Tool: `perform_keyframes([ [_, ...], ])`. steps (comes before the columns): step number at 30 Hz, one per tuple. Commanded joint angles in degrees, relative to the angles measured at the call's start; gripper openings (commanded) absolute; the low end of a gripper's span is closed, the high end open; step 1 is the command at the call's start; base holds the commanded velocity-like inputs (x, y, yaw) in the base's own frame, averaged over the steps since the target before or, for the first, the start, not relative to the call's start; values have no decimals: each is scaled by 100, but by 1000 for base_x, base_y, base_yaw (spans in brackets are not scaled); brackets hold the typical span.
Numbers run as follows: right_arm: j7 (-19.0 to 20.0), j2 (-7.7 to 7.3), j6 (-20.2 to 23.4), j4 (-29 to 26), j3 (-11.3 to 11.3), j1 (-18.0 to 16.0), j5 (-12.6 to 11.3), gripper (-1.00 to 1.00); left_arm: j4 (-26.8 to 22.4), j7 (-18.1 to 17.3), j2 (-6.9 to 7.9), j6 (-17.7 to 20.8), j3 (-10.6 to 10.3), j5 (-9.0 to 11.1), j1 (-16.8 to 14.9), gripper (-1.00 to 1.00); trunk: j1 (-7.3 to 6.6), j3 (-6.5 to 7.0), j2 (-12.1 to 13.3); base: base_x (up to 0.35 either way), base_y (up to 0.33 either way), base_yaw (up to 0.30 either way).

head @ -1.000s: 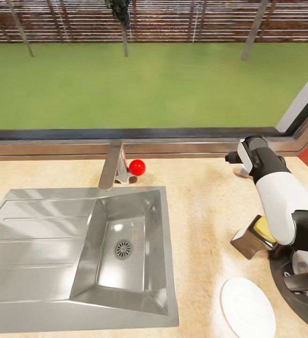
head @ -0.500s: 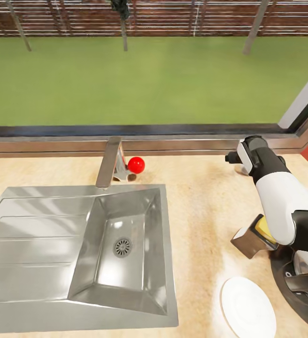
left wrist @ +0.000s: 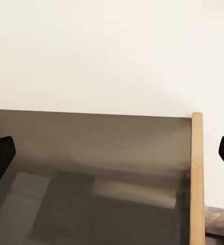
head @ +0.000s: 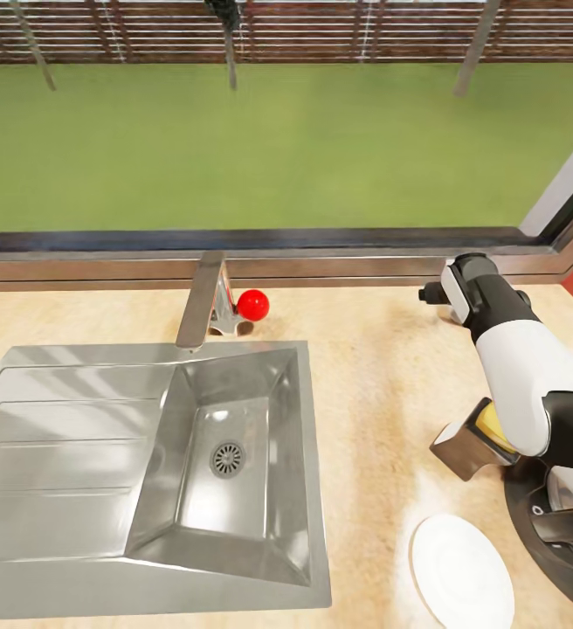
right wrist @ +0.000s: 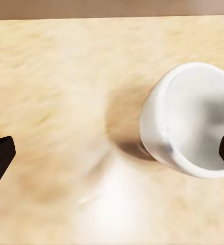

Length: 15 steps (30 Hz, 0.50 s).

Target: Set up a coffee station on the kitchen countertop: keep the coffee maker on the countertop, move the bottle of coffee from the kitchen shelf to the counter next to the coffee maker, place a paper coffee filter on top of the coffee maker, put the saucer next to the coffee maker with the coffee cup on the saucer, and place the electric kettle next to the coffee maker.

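One coffee cup [right wrist: 191, 120], one saucer [head: 461, 570]; right end effector [right wrist: 112, 153] spread wide, empty; left likewise.

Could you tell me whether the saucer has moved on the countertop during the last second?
No. The saucer keeps its gap to the sink's near right corner; only the view itself has tilted slightly.

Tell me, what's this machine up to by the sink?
The robot is reaching its right arm over the kitchen countertop toward a white coffee cup standing near the window. Its right hand is open above the cup, not holding it. The saucer lies empty nearer the robot, beside the steel sink.
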Motion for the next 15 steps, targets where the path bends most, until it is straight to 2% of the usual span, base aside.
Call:
perform_keyframes([
  [1,4,1,-22,-4,-1,0,22,100,-10,18,1,19,-49,42,7,100,3,-7,-9,0,0,0],
  [8,4,-3,-300,4,7,4,28,100,-10,18,1,19,-48,46,25,100,3,-7,-9,0,0,0],
  [15,4,-8,-354,5,10,4,31,100,-11,18,1,19,-48,43,26,100,3,-7,-9,0,0,0],
])
